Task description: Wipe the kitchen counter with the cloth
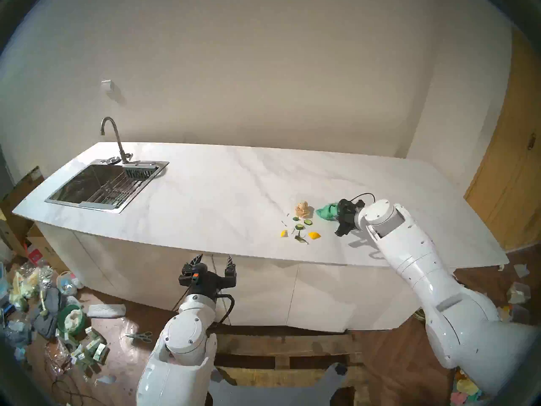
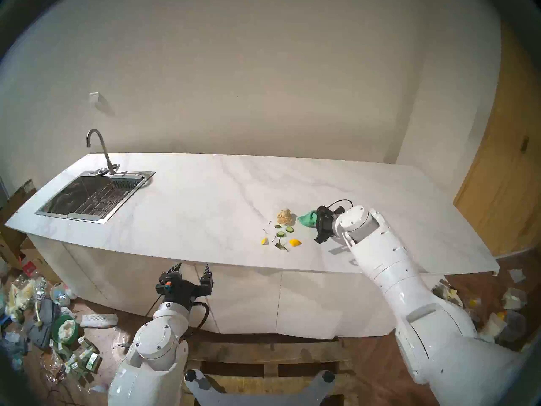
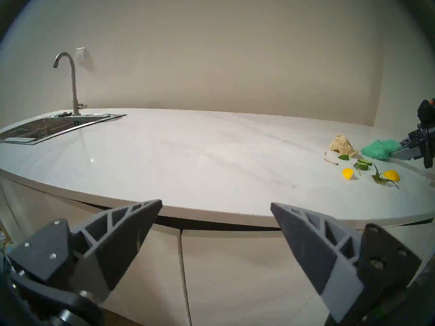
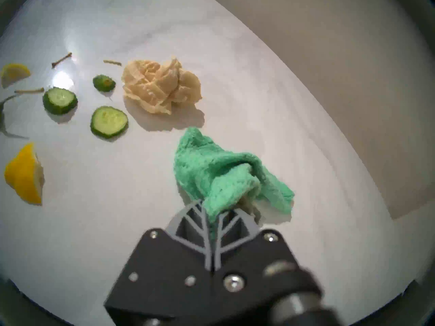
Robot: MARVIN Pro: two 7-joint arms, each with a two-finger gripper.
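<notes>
Right pincer [image 4: 213,215] is clamped tight on one bunched end of the cloth [image 4: 219,172]; its two ribbed fingers meet with green fabric squeezed between them. From that nip the cloth fans out ahead of the fingertips and sags onto the tabletop [image 1: 222,197], though whether its far edge lies flat or only brushes the surface is hard to tell.

Just beyond the cloth's tip, ahead and slightly left of the pincer, sits a crumpled beige paper wad [image 4: 162,88]. Further left of the fingertips lie two cucumber slices [image 4: 109,122], a smaller green end piece [image 4: 104,83], a few thin stems [image 4: 61,60] and two lemon wedges [image 4: 24,175], all loose and apart from one another.

Left pincer [image 1: 213,262] hangs with its fingers spread wide and nothing between them, in front of the tabletop's near edge and well away from the mess.

Judging by this, the grasp is done and the wiping stroke itself is the step in hand. The next move probably calls for pressing the cloth lower so more of it bears on the surface, then sweeping left through the scraps. The grip is only on a corner, so the rag may fold under or ride over the slices.
</notes>
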